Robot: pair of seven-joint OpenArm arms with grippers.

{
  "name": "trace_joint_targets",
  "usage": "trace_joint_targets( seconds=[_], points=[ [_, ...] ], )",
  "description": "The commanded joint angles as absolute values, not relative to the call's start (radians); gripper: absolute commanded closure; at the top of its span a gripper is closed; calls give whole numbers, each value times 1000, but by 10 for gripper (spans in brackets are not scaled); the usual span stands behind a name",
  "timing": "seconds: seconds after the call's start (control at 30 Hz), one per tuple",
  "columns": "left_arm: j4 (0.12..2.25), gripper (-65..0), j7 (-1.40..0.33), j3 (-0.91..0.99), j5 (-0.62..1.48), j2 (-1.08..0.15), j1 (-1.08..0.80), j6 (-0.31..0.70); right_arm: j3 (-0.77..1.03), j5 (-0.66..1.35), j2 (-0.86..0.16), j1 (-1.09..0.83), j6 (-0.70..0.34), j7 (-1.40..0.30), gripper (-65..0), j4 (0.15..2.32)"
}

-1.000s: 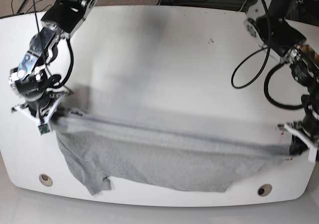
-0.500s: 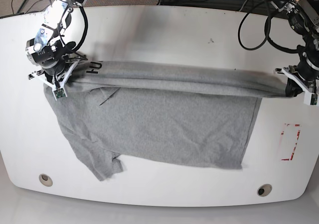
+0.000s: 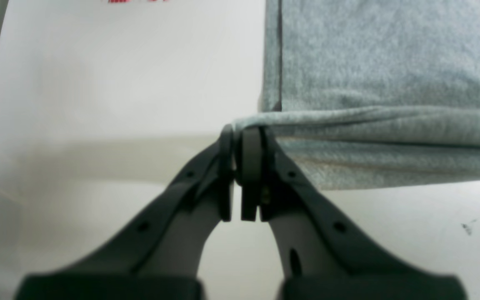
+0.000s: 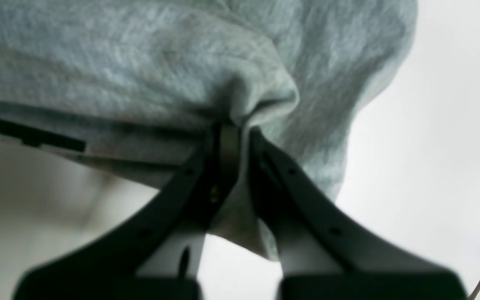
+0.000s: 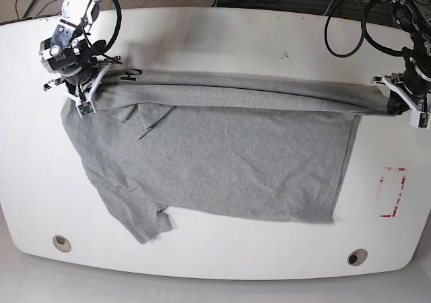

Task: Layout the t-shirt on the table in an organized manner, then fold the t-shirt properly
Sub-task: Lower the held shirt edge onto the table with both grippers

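While each hand (image 5: 403, 106) (image 5: 73, 91) pinches the t-shirt (image 5: 222, 161) edge taut over the bench (image 5: 215, 40), uneven lowering could likely leave the bunched sleeve creased.

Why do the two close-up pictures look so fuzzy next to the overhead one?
Left wrist view: the dark left gripper sits close to the lens, soft-edged, pinching the grey knit t-shirt. Right wrist view: the right gripper and cloth are blurrier still. Base view: sharp, though the glossy white table bows at its edges.

Right claw (image 4: 235, 137) tight on a bunched fold of grey t-shirt (image 4: 148, 62) above white table (image 4: 440, 146).
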State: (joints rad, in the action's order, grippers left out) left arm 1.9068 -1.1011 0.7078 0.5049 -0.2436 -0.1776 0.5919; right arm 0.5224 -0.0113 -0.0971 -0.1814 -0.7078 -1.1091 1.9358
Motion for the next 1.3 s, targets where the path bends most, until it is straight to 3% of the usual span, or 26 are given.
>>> trace_joint_targets(
  seconds=[0.0, 0.47, 0.9, 1.0, 1.27],
  points=[
    [1923, -4, -1070, 694, 493, -266, -163, 584, 530, -35, -114, -174, -698, -1107, 0, 1959],
    [1701, -4, -1069, 576, 492, -271, 8, 582, 529, -35, -113, -209, -698, -1112, 0, 1959],
    [1566, -4, -990, 533, 492, -329, 22, 582, 529, -38, -113, -225, -698, -1112, -3, 1956],
    [1535, -4, -969, 503, 492, -343, 22, 582, 529, -42, -113, -226, -698, -1112, -46, 1956],
    [1488, -6, -938, 467, 492, -349, 25, 582, 527, -36, -116, -242, -698, -1112, -285, 1956]
  ],
)
